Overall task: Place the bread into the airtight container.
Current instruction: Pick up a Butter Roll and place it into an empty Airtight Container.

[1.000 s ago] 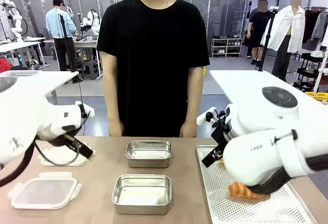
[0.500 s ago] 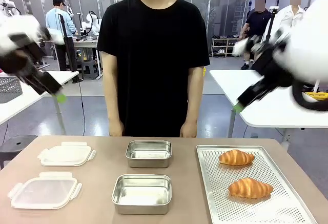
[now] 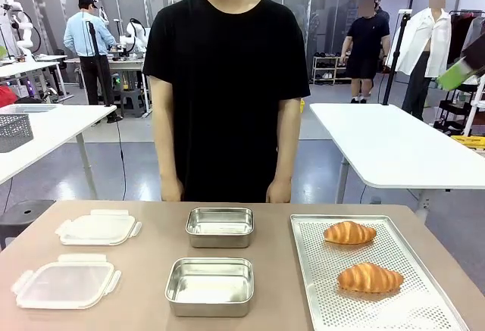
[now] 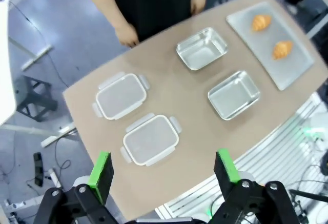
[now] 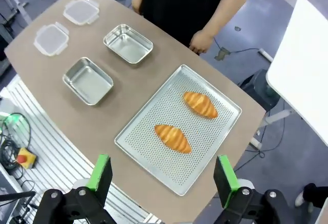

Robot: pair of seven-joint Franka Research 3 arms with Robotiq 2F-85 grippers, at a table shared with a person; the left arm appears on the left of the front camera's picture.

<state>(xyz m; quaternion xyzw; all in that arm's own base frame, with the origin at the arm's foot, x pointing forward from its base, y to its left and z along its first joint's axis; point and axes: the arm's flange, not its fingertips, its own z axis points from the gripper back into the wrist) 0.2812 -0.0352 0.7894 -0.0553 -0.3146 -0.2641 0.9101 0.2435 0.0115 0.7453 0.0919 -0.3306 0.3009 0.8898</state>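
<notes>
The left gripper (image 4: 163, 167) and right gripper (image 5: 162, 171) hung high — jaws apart, empty. Pinched hard, the near bread (image 3: 370, 278) could crush, or slip short of the near container (image 3: 210, 285).

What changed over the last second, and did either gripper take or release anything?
Both arms lifted from low over the table and swung out to their sides. The left gripper and right gripper now hang high above it, open and empty. Nothing was grasped or let go. The croissants on the perforated tray, the steel containers and the plastic lids stayed put.
</notes>
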